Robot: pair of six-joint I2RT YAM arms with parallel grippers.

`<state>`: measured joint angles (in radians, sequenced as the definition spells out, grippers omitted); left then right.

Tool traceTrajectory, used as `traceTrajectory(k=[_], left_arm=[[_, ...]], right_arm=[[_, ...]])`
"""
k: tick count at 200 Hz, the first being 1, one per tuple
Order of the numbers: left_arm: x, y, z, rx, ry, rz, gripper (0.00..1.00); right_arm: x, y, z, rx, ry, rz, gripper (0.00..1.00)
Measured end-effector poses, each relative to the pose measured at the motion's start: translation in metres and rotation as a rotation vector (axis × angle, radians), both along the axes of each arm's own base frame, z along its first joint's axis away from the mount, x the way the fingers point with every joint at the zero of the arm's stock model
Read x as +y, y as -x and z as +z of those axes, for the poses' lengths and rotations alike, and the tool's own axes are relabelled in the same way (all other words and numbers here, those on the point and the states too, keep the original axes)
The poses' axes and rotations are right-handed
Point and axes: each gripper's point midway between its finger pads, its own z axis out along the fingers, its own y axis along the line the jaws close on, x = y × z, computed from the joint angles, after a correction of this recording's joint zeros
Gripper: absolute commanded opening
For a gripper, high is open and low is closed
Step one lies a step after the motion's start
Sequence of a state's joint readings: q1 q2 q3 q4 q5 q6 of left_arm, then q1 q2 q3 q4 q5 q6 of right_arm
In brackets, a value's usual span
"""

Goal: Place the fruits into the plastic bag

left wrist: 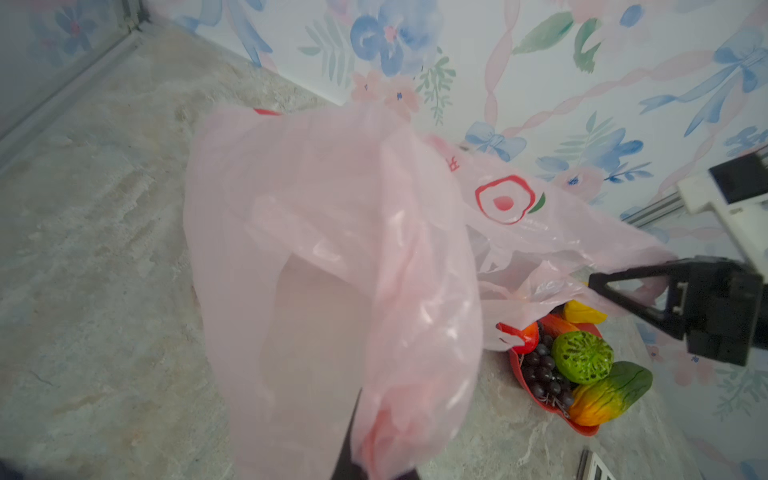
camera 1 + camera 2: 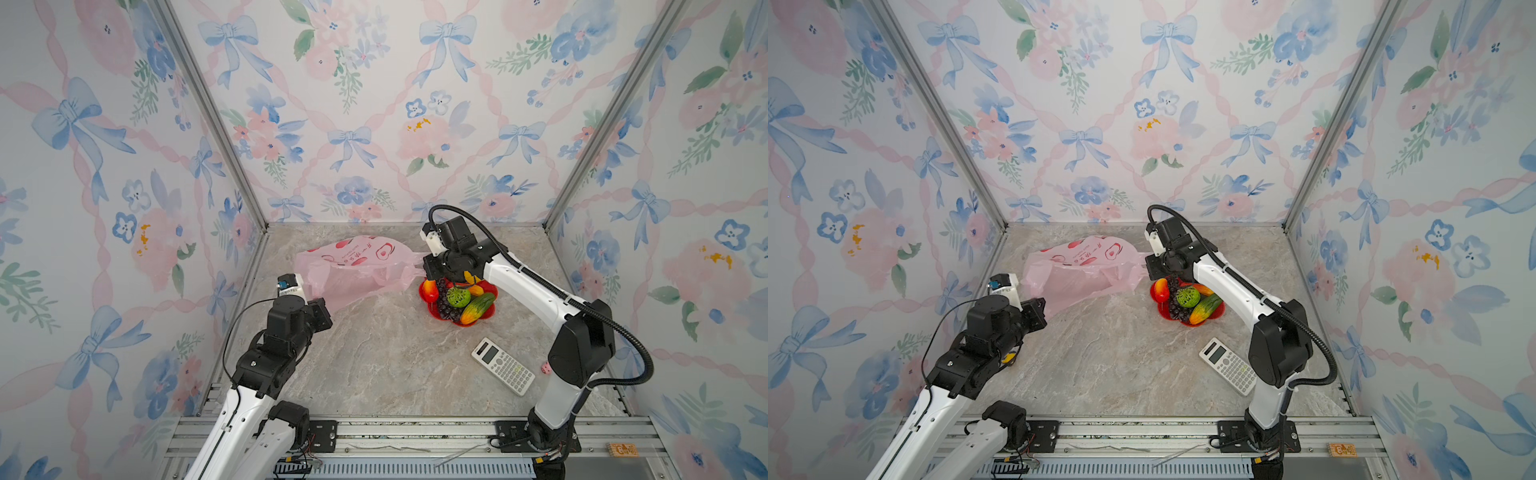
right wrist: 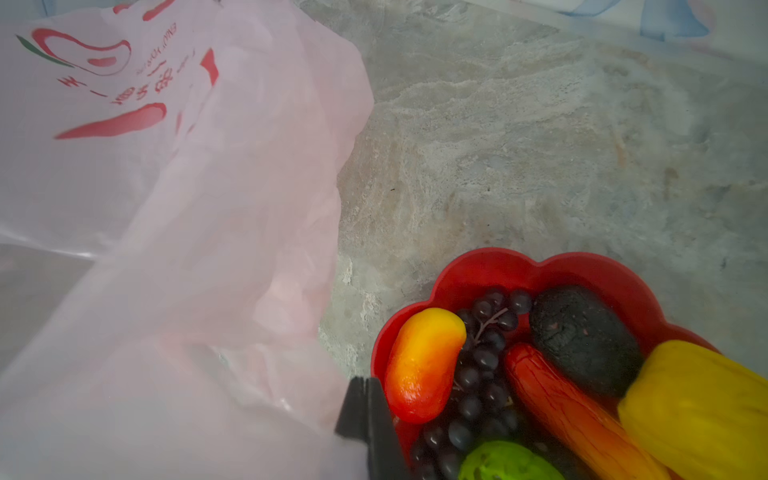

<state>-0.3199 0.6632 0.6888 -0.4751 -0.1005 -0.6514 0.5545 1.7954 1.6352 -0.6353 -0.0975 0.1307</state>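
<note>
Plastic bag (image 2: pixel 353 266) is held between my left gripper (image 2: pixel 325 308) and right gripper (image 1: pixel 602 286), both pinching it; fruits (image 2: pixel 457 297) lie right of it on red plate (image 3: pixel 498 266)

Bystanders on the marbled worktop (image 2: pixel 374 357)
A white calculator (image 2: pixel 503 366) lies askew at the front right, a tiny pink pig figure (image 2: pixel 545 367) just beside it; a red flower-shaped plate (image 3: pixel 498 264) sits farther back; floral bow-print wallpaper (image 2: pixel 374 104) lines three walls; an orange tag (image 2: pixel 622 449) rests on the front rail (image 2: pixel 415 432).
</note>
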Motion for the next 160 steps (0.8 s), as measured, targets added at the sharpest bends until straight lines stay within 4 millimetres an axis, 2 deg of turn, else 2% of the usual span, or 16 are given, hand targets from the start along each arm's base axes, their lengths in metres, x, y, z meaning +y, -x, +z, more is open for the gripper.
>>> traceTrajectory(k=[12,26,85,98,117,138,160], left_arm=[[-0.005,0.002,-0.016,0.044,0.003,-0.008,0.00],[-0.008,0.002,-0.025,0.071,0.009,-0.005,0.00],[-0.016,-0.005,-0.026,0.078,0.042,-0.009,0.00],[-0.016,-0.005,-0.024,0.074,0.044,-0.010,0.25],[-0.016,-0.006,-0.017,0.055,0.037,-0.018,0.48],[-0.013,-0.009,-0.011,0.046,0.039,-0.012,0.62],[-0.003,-0.020,-0.015,0.089,0.051,0.010,0.73]], right_arm=[[-0.001,-0.004,0.004,-0.007,-0.006,-0.005,0.00],[0.002,-0.012,0.009,-0.020,-0.016,-0.009,0.00],[0.017,-0.038,0.016,-0.039,-0.036,-0.008,0.00],[0.018,-0.039,0.024,-0.043,-0.047,-0.010,0.00],[0.022,-0.036,0.037,-0.060,-0.063,-0.003,0.00],[0.026,-0.028,0.046,-0.064,-0.073,0.006,0.00],[0.035,-0.019,0.053,-0.067,-0.077,0.030,0.00]])
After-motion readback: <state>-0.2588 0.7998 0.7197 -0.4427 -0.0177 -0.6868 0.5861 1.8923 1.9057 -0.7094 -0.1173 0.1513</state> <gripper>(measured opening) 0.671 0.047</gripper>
